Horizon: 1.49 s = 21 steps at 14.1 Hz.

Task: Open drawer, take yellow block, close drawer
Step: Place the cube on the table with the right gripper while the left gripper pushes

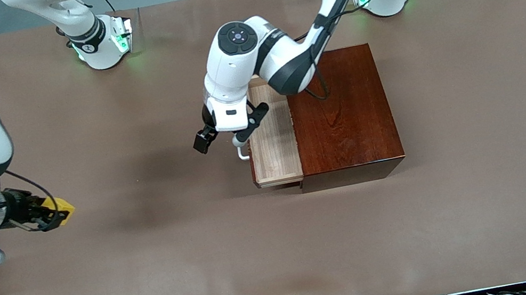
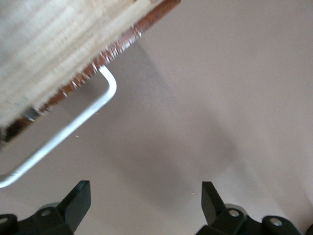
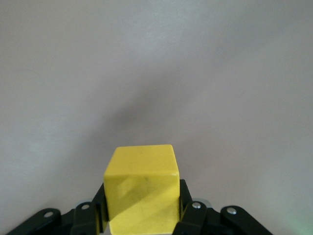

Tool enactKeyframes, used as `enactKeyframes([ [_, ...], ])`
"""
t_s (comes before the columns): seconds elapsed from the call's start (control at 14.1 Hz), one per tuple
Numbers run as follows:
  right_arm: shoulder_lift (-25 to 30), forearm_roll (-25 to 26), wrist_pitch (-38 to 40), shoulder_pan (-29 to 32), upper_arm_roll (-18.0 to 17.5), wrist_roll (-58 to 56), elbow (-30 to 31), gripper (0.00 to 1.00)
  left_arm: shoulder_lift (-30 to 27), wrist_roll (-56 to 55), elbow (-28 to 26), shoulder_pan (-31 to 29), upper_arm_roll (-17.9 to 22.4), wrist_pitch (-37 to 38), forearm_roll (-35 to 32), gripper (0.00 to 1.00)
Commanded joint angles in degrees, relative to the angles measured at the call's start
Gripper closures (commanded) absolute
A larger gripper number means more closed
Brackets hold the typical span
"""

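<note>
Brown cloth is covering the whole table (image 1: 166,272), and both of my arms are working above it. My right gripper (image 1: 53,212) is clamping its fingers (image 3: 188,215) tight on the yellow block (image 1: 64,208), pressing it from two sides so that the cube is sticking out past the tips; in the right wrist view the block (image 3: 142,188) is filling the space between the pads with only bare cloth around it. That hand is hanging over the cloth at the right arm's end of the table, well apart from the wooden box (image 1: 343,111). My left gripper (image 1: 230,131) is spreading its fingers (image 2: 78,198) wide and gripping nothing; it is hovering just beside the white handle (image 1: 241,152), over the cloth at the drawer's front, not touching the bar. In the left wrist view the handle (image 2: 73,127) is running slantwise past my two open fingertips, with the drawer's pale edge just past it. The drawer (image 1: 274,151) is standing pulled out of the dark reddish-brown box toward the right arm's end, showing its light wood floor, and nothing is lying on the part I can see. My left forearm is crossing above the box's top and part of the drawer.
</note>
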<state>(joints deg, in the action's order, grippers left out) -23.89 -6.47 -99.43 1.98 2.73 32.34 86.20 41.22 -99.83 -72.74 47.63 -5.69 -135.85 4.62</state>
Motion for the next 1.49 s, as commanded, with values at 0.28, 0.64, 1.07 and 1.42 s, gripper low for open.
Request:
enactKeyframes([
  [0.28, 1.0, 0.3, -6.6, 5.8, -1.3, -17.1, 10.8, 1.0, 5.6, -10.1, 2.2, 5.1, 4.5, -4.2, 0.6, 0.0],
  [0.64, -0.9, 0.8, -14.2, 6.5, -1.1, -31.4, 17.5, 1.0, 7.6, -11.5, 1.8, 9.0, 10.0, -3.5, 0.5, 0.0],
  [1.07, -6.9, 2.8, -20.2, 9.8, -1.1, -44.2, 17.7, 1.0, 7.3, -11.5, 1.6, 8.9, 10.6, 2.5, 0.1, 0.0],
  [1.42, -8.1, 2.9, -23.1, 10.6, -1.1, -46.1, 19.4, 1.0, 6.7, -11.6, 1.6, 8.5, 10.7, 6.1, 0.5, 0.0],
])
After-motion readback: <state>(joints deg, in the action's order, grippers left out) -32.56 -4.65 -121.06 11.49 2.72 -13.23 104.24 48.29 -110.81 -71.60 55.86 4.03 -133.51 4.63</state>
